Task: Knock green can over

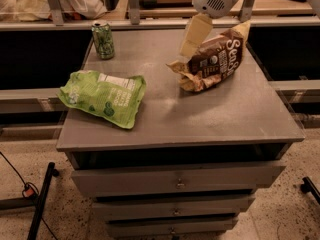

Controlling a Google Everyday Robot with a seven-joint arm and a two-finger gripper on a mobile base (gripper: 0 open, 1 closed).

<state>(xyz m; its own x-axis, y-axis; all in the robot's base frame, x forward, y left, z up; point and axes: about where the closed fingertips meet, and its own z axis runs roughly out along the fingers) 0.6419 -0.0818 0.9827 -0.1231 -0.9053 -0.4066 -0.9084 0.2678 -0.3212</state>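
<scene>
The green can (103, 40) stands upright at the far left corner of the grey cabinet top (165, 114). It is slim, green with a silver top rim. My gripper (194, 36) hangs from the white arm at the top of the view, above the far middle of the cabinet top. It is just left of a brown snack bag (212, 60) and well to the right of the can, not touching it.
A light-green crinkly snack bag (103, 97) lies flat on the left front of the top, in front of the can. The cabinet has drawers (175, 181) below. A shelf rail with posts (134, 4) runs behind the cabinet.
</scene>
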